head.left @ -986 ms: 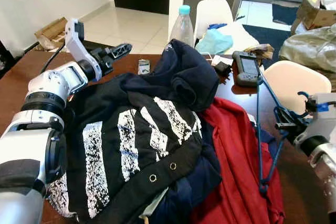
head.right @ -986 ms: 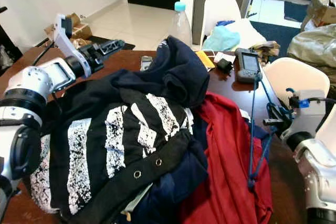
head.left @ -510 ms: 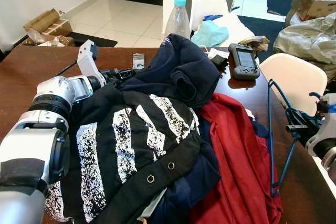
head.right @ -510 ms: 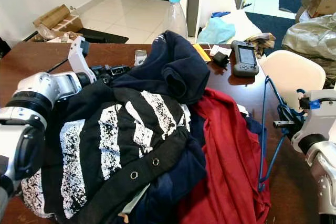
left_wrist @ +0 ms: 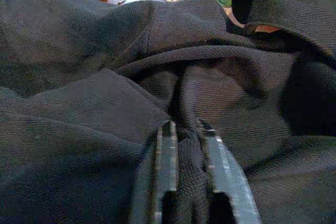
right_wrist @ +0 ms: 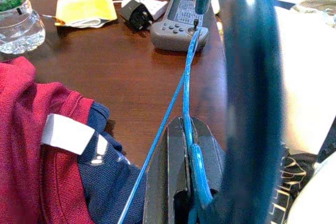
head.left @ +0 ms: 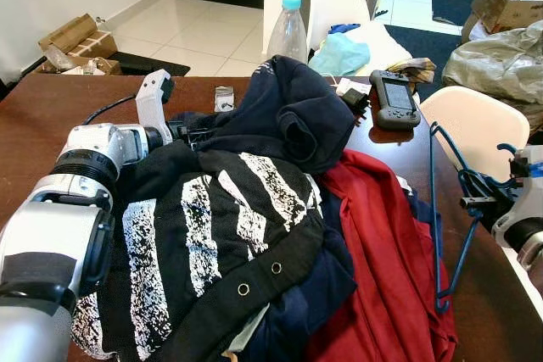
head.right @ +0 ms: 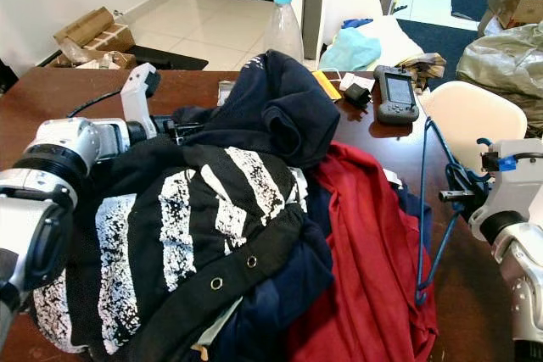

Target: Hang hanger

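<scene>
A blue wire hanger [head.left: 442, 209] stands upright at the table's right edge, with my right gripper [head.left: 480, 201] shut on its wire; the right wrist view shows the wire pinched between the fingers [right_wrist: 173, 150]. A pile of clothes covers the table: a black sweatshirt with white stripes [head.left: 212, 235], a navy hoodie [head.left: 297, 116] and a red garment [head.left: 382, 252]. My left gripper [head.left: 192, 130] is pushed into the pile's far left side. There the left gripper [left_wrist: 187, 127] is shut on a fold of dark cloth; it belongs to the navy hoodie.
The brown table [head.left: 51, 103] carries a plastic bottle [head.left: 288, 27], a grey handheld device [head.left: 393, 99] and small items behind the pile. White chairs [head.left: 475, 125] stand at the right and far side. Cardboard boxes [head.left: 72, 36] lie on the floor at left.
My left gripper came down from above the table into the clothes pile and closed on dark cloth. The camera tilted a little. The right gripper still holds the hanger in about the same place.
</scene>
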Motion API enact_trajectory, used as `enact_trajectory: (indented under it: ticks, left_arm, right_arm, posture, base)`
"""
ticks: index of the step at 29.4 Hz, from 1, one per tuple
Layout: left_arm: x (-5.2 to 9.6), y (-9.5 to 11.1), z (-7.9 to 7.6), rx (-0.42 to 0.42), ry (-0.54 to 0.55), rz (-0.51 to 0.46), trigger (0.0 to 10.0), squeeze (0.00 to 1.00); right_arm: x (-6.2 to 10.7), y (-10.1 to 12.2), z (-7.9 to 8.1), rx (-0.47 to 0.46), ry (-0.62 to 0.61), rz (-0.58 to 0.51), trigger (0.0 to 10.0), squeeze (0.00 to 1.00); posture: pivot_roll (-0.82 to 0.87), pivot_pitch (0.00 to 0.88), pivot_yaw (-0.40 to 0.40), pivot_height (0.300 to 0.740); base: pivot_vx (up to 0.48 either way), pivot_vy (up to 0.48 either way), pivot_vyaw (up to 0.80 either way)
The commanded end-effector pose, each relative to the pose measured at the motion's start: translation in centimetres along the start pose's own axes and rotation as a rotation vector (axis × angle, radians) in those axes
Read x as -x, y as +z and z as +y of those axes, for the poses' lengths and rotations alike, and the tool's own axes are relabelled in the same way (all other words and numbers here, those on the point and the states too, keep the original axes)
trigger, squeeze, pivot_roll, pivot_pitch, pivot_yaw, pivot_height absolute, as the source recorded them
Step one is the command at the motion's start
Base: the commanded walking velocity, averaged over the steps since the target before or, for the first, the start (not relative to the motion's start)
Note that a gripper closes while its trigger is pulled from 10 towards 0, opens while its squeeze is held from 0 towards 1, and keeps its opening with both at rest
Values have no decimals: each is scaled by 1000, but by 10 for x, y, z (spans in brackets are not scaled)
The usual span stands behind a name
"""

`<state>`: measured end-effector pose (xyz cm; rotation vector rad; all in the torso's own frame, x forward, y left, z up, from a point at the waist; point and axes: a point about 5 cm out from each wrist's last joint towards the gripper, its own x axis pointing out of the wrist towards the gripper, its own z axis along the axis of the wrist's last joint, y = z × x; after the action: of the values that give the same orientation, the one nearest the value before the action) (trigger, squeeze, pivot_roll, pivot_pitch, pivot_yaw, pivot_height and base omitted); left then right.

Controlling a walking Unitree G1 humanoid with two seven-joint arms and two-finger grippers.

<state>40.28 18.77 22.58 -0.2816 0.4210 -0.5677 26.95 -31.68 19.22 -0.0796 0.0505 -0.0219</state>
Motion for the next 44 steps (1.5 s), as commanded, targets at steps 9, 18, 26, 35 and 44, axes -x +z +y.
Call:
enact_trajectory:
  ticks: [9,18,26,35,44]
  left_arm:
    - [50,112,-33,-170,-211,-477,0,0]
    - [128,195,-158,-344,-857,-901,0,0]
    - [137,185,-211,-297,-1135,-865,0,0]
    - [120,146,-189,-289,-1099,-727,0,0]
    - [187,112,-132,-379,-979,-700,0,0]
  right_arm:
    - [-6,-2,5,-44,-6,-20,10000,0]
    - [-14,-1,8,-66,-10,-46,10000,0]
    - [-20,-1,10,-87,-22,-77,10000,0]
    - [-15,-4,6,-93,-43,-78,10000,0]
    - [-13,-8,3,-95,-49,-71,10000,0]
  posture:
    - [-38,101,6,740]
    - [-7,56,20,740]
    - [12,22,41,740]
    - [10,28,53,740]
    - [48,53,42,740]
  base:
    - [0,0,0]
    - [0,0,0]
    - [0,0,0]
    - [0,0,0]
    - [0,0,0]
